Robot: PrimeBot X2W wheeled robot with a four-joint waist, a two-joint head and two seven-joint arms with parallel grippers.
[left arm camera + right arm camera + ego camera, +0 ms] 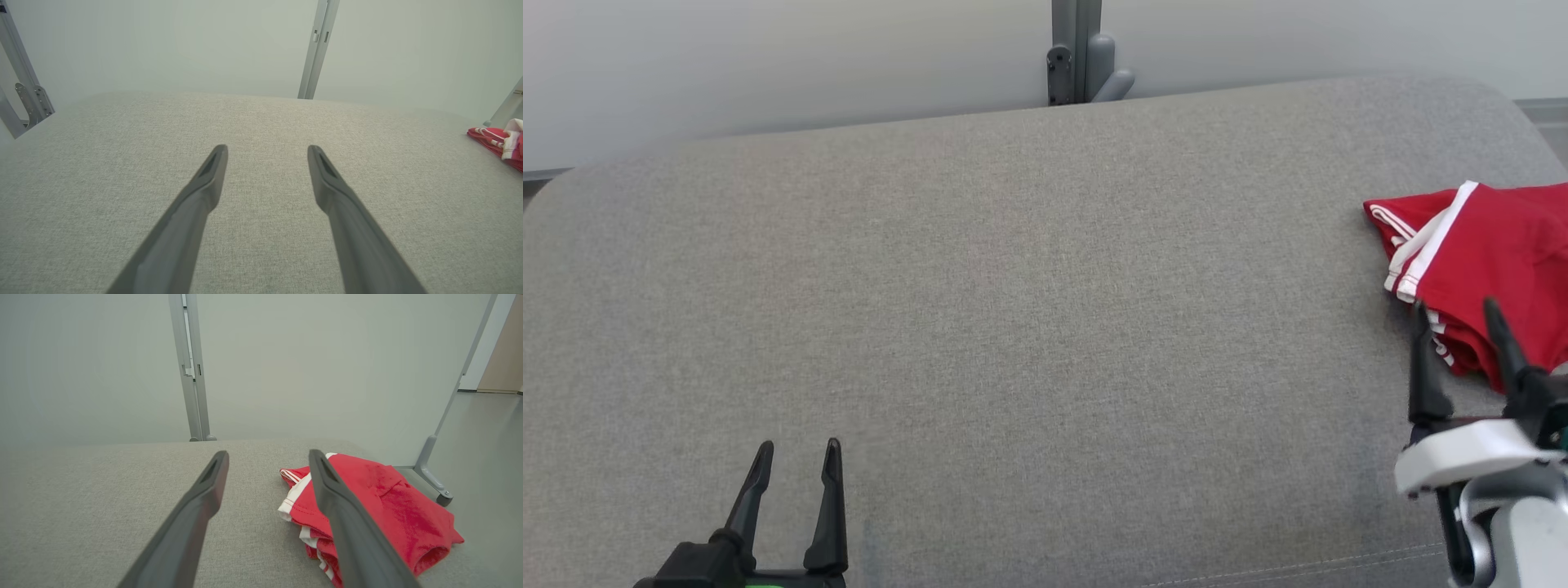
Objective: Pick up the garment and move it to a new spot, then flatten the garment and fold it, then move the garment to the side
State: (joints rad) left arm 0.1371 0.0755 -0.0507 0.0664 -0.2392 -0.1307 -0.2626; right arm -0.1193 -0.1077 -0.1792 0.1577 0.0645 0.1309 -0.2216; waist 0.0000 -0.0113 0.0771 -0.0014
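Both agape, empty: left gripper [799, 445] at cushion's [1013, 286] near edge, right gripper [1456, 306] by red garment [1494, 245] at right edge.

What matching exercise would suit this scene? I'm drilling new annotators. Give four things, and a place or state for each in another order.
Things:
1 garment
2 left gripper
3 right gripper
4 metal post

Descriptions:
A open, over bare grey surface
B layered, red, at the right edge
C upright beyond the far edge
D open, close to the garment

Pairs: 1-B, 2-A, 3-D, 4-C
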